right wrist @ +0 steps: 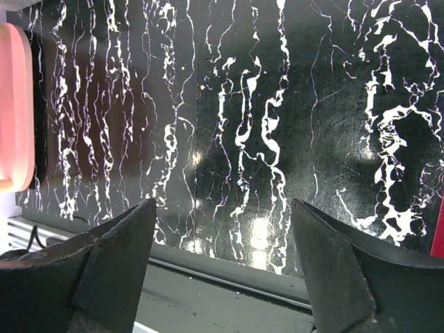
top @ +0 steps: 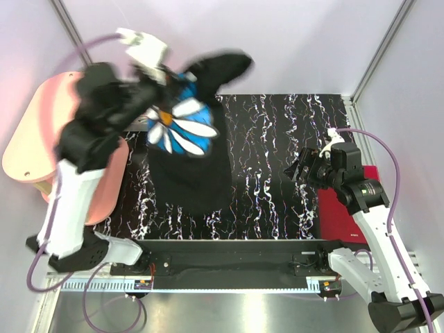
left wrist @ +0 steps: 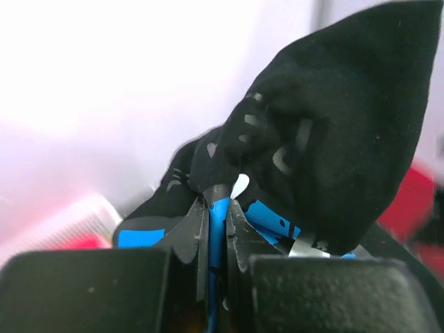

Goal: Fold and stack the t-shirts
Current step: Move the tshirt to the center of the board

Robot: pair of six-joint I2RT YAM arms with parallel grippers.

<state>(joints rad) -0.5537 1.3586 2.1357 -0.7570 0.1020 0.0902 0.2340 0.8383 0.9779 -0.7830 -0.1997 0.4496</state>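
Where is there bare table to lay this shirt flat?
Bare: the table between the hanging black shirt and the right gripper, back to the far edge. Crowded: left side, under that shirt and the left gripper; right edge, with the flat red object.

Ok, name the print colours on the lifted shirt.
Black cloth t-shirt: white daisy on blue; top view best.

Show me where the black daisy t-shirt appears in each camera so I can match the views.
Top external: the black daisy t-shirt is upper left of centre, hanging from the left gripper, its lower end over the marbled table.
Left wrist: it fills the centre and right, pinched in the shut gripper.
Right wrist: not in it.
Shared landmark: the marbled table, in the top and right wrist views.
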